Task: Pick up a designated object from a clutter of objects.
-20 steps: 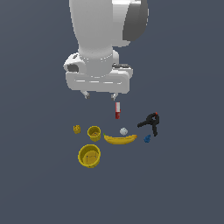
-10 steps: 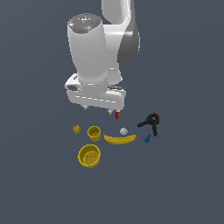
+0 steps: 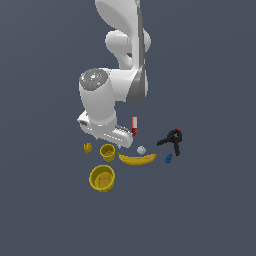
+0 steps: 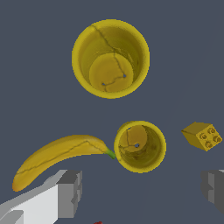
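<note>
The designated object, a mid-sized plain yellow cup (image 3: 107, 151) (image 4: 140, 146), stands upright with its mouth open upward. It sits between a larger yellow cup (image 3: 102, 178) (image 4: 110, 58) and my hand (image 3: 106, 131), which hangs just above and behind it. In the wrist view my gripper (image 4: 142, 190) is open, with one grey finger (image 4: 70, 192) below the banana's middle and the other (image 4: 214, 186) at the frame's edge. Nothing is between them. The cup lies just ahead of the gap. The fingertips just show below the hand in the exterior view.
A banana (image 3: 137, 159) (image 4: 57, 155) lies with its stem close to the mid-sized cup. A small yellow studded block (image 3: 88, 147) (image 4: 202, 135) sits on the cup's other side. A white ball (image 3: 141, 150), red-and-white marker (image 3: 134, 126), black clamp (image 3: 171, 140) and small blue piece (image 3: 168, 158) lie toward the exterior view's right.
The arm has come down toward the cups and turned at the wrist. The hand now hangs low over the mid-sized cup. No object has moved.
</note>
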`<state>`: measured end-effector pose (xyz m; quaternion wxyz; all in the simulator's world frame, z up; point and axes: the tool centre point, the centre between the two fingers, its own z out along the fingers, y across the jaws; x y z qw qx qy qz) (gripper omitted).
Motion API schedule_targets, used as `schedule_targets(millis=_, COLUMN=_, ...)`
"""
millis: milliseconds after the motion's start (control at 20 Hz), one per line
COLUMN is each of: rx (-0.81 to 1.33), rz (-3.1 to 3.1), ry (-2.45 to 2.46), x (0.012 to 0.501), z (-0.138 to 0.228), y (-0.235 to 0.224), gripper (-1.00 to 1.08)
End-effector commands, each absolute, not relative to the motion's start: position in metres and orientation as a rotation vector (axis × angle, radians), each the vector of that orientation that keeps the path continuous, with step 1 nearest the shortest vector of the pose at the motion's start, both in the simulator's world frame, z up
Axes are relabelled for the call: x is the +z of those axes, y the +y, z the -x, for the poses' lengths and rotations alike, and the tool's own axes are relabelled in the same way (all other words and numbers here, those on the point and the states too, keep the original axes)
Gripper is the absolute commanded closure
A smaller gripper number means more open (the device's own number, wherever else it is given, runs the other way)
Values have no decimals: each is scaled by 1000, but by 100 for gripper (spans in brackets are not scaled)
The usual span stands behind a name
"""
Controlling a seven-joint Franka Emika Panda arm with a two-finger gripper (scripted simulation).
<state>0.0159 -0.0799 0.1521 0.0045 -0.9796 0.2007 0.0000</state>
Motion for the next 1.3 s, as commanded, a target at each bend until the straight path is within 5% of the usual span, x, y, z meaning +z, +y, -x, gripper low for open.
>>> schedule_targets(millis=0, rx=-1, rz=3058, ry=691, x=133, z=-15, y=-85, gripper=-92)
schedule_targets(millis=1250, rx=0, rz=3037, ry=805, x=53, z=-8, y=-95, gripper=-92)
